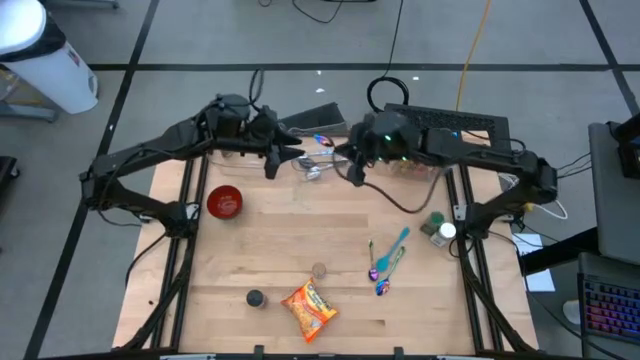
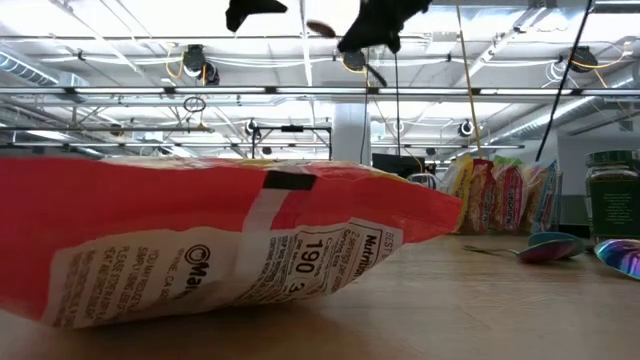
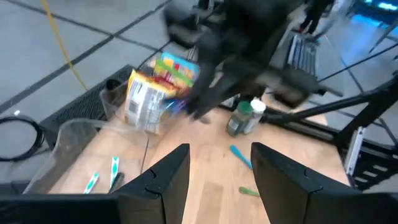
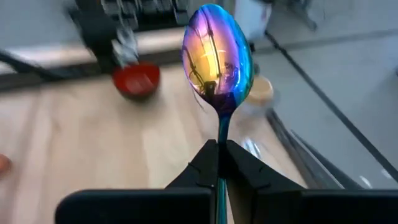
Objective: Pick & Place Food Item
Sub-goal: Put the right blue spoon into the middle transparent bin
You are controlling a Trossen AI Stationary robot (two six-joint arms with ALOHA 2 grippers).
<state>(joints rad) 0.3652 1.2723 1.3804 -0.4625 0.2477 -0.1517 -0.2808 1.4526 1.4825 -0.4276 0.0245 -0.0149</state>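
Spoon (image 4: 217, 56) sits clamped in our right claw (image 4: 219, 163) at upper centre of the overhead frame, while our left claw (image 3: 219, 177) gapes empty.

Snack bags (image 3: 155, 87) beside green-lidded jar (image 3: 244, 118)

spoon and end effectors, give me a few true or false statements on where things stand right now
1. The right end effector is shut on an iridescent spoon. True.
2. The left end effector holds the red bowl. False: its fingers stand apart with nothing between them, and the bowl sits on the table.
3. The orange snack bag lies near the table's front edge. True.
4. The green-lidded jar lies on its side in the middle of the table. False: it stands near the right edge.
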